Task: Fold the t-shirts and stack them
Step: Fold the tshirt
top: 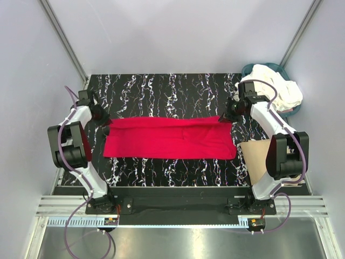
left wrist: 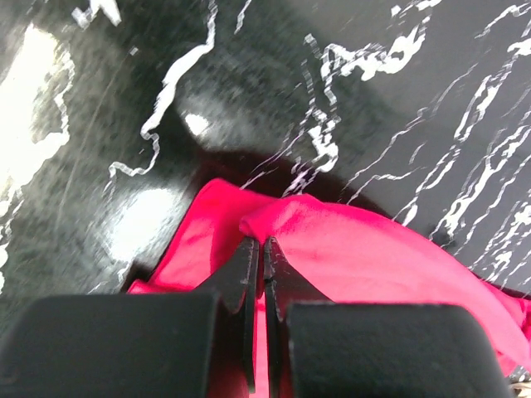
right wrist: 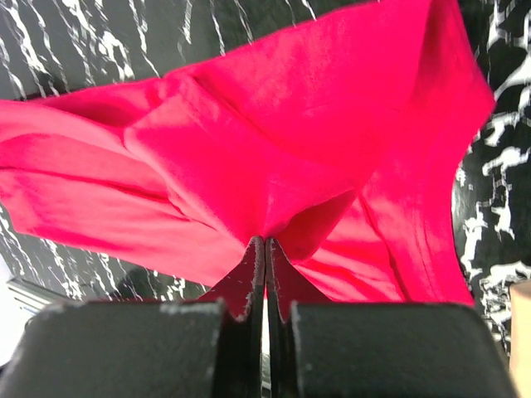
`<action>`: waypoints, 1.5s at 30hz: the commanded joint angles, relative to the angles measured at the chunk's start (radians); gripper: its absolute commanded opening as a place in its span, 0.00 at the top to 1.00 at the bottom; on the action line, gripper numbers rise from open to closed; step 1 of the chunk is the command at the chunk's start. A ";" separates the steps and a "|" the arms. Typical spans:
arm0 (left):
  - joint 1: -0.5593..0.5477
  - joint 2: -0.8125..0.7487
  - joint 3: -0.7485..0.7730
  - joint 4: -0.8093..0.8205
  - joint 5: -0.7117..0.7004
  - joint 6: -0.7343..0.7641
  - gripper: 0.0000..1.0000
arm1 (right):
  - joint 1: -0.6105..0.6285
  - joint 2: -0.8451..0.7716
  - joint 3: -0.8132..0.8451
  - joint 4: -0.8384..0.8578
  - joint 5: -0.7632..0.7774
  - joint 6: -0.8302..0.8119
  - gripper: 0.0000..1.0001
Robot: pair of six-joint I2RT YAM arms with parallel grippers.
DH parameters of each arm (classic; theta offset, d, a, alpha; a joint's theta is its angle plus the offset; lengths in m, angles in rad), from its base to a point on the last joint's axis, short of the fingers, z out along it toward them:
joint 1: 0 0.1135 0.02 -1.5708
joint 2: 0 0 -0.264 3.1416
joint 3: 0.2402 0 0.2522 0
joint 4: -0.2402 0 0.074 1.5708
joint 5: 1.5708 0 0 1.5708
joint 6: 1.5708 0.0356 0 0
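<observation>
A red t-shirt (top: 170, 138) lies folded into a long band across the middle of the black marbled table (top: 161, 89). My left gripper (top: 104, 125) is shut on its far left corner; in the left wrist view the fingertips (left wrist: 249, 249) pinch the red cloth (left wrist: 373, 257). My right gripper (top: 225, 118) is shut on the far right corner, and the right wrist view shows the cloth (right wrist: 274, 141) bunched and hanging from the closed gripper (right wrist: 265, 242).
A pile of white t-shirts (top: 275, 89) sits in a teal basket (top: 249, 69) at the far right. A tan folded piece (top: 257, 156) lies at the table's right edge by the right arm. Grey walls enclose the table.
</observation>
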 commanded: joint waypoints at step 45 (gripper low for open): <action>-0.121 0.178 0.271 -0.161 0.012 0.018 0.40 | 0.312 0.323 0.218 0.237 -0.364 0.235 0.52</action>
